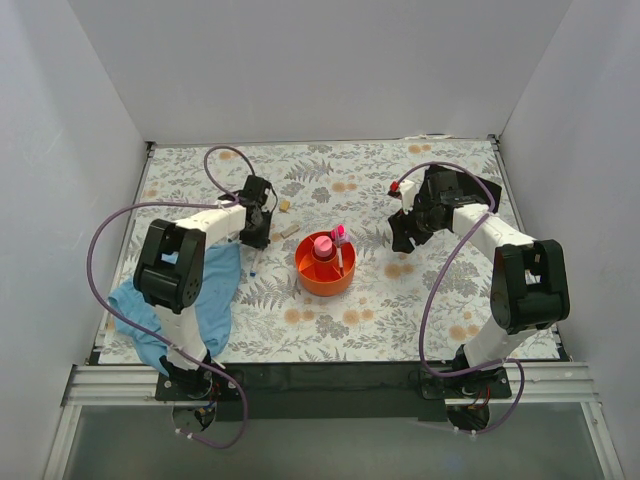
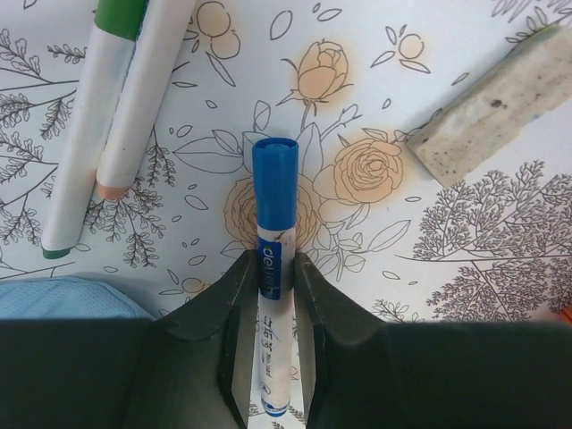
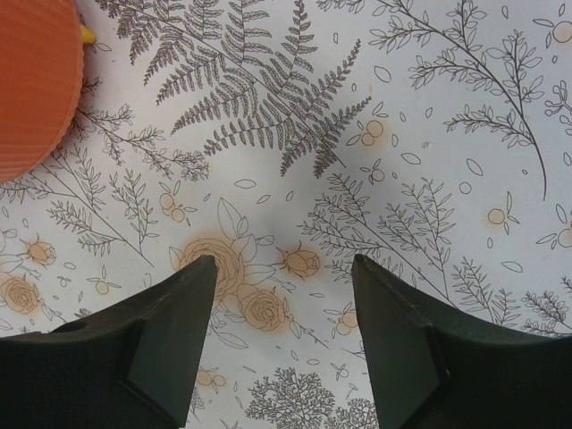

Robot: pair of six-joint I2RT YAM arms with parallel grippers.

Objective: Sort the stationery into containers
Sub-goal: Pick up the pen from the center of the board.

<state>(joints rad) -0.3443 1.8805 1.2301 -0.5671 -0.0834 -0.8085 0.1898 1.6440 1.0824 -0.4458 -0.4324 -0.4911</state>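
My left gripper (image 2: 271, 268) is shut on a thin white pen with a blue cap (image 2: 275, 179), close over the floral mat; the cap points away from the wrist. In the top view this gripper (image 1: 256, 243) is left of the orange organizer (image 1: 325, 268). A pink-and-white highlighter (image 1: 339, 238) and a pink piece (image 1: 323, 245) stand in the organizer. Two more white pens, one green-capped (image 2: 85, 143), lie left of the held pen. A tan block (image 2: 500, 103) lies to its right. My right gripper (image 3: 283, 268) is open and empty, right of the organizer (image 3: 31, 80).
A crumpled blue cloth (image 1: 190, 295) lies at the mat's left front, and its edge shows in the left wrist view (image 2: 63, 299). Two tan blocks (image 1: 288, 229) lie between the left gripper and the organizer. White walls enclose the table on three sides.
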